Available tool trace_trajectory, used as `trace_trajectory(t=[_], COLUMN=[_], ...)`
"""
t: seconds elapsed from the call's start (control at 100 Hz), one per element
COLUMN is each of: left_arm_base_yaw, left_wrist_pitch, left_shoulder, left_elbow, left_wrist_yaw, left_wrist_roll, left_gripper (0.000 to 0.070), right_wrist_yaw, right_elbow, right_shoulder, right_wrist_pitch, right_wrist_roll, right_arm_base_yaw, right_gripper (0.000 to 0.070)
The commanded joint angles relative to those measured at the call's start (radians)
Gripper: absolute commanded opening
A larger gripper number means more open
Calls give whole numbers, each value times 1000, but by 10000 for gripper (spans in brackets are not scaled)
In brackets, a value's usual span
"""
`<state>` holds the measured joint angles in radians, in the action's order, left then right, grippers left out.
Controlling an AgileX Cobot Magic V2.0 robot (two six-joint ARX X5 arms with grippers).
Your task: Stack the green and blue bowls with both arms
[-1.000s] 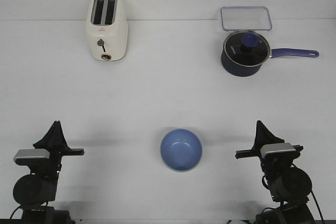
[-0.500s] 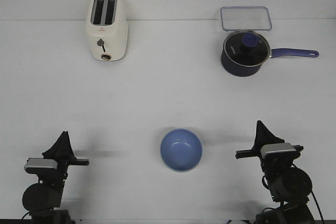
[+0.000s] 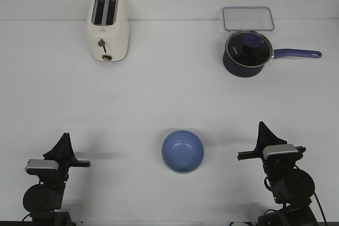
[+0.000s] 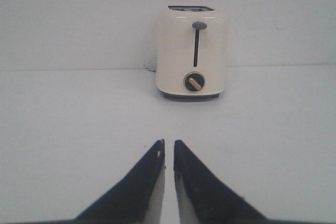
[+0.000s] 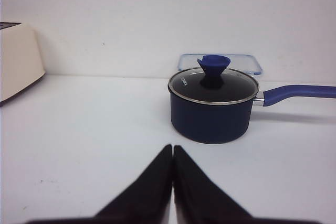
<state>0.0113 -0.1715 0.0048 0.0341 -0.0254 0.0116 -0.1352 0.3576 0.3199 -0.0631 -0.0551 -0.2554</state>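
Blue bowl [image 3: 183,151] at our frame's lower centre, between our left gripper [image 3: 64,140], tips barely parted, and our right gripper [image 3: 261,128], tips together.

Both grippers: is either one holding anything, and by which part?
Nothing is held. The left gripper and right gripper have bare fingertips; the blue bowl sits untouched between them.

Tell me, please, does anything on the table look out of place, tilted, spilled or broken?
Nothing looks spilled, tilted or broken. The blue bowl sits upright, as do the toaster and the lidded saucepan. No green bowl shows in any view, and the blue one is empty.
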Motion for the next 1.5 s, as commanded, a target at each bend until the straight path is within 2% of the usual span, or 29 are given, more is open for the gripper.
trace_trajectory(t=[0.0,0.36,0.49,0.72,0.86,1.05,1.13,1.49], left_arm_base_yaw=[2,2,2,2,2,2,2,2], left_wrist_pitch=[-10,-10,-10,-10,-10,-9,-10,-10], left_shoulder=[-2,-2,-2,-2,-2,-2,-2,-2], left_elbow=[-20,-20,-20,-20,-20,-20,-20,-20], left_wrist_yaw=[-1,-1,-1,-1,-1,-1,-1,-1], left_wrist_roll=[0,0,0,0,0,0,0,0], left_gripper=[15,15,15,15,15,15,15,15], right_wrist_yaw=[-3,-4,-3,158,173,180,200,195], right_elbow=[6,6,-14,-181,-277,-346,-345,-345], right_shoulder=[2,0,-37,-230,-324,-319,-319,-319], right_wrist_pitch=[11,11,-4,-30,-37,2,-1,19], right_wrist_roll=[7,16,111,269,342,352,362,367], right_arm_base_yaw=[-3,0,35,184,220,220,218,216], right_gripper=[0,0,0,0,0,0,0,0])
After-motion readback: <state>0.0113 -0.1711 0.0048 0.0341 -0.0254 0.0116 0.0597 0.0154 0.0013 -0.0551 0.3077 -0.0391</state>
